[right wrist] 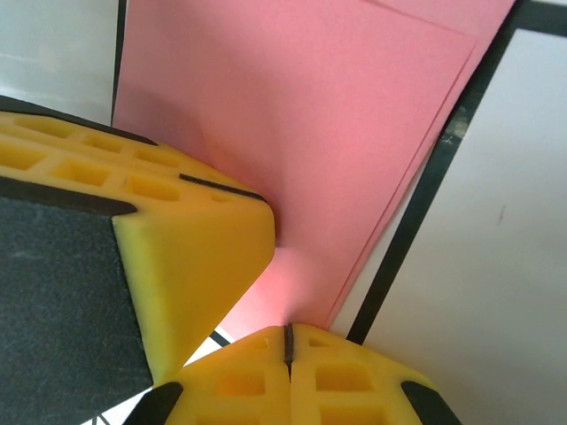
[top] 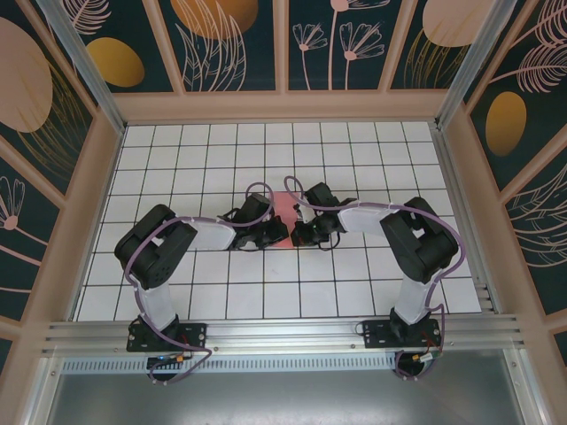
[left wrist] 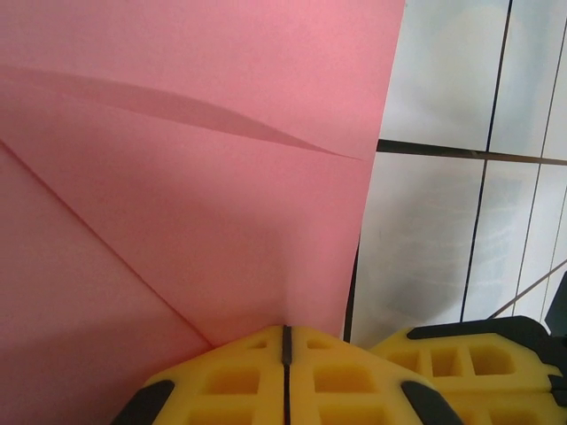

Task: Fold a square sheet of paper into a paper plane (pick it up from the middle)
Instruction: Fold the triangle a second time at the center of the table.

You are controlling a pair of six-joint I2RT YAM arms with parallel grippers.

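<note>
The left end effector has its 2 yellow fingers pressed together with only a thin dark seam between them, their tips at the near margin of the pink sheet of paper. Whether any paper is pinched in that seam cannot be made out. The right end effector is closed the same way, its tips meeting the sheet's lower edge, and again a pinch cannot be confirmed. Each wrist camera catches the other arm's yellow finger close alongside, at the lower right in the left wrist view and large at the left in the right wrist view. From above, both end effectors meet nose to nose at the middle of the table, and their black bodies cover most of the sheet, so its outline and long axis are hard to judge. The uncovered pink patch extends from the fingers toward the far wall. Close up, the sheet is creased rather than flat: a straight diagonal fold runs from the left down to the left fingertips, and a lifted flap casts a thin curved shadow above it. In the right wrist view 2 layered edges run side by side along a black grid line, ending in a corner at the upper right. White tiles lie beyond the sheet's straight right edge.
</note>
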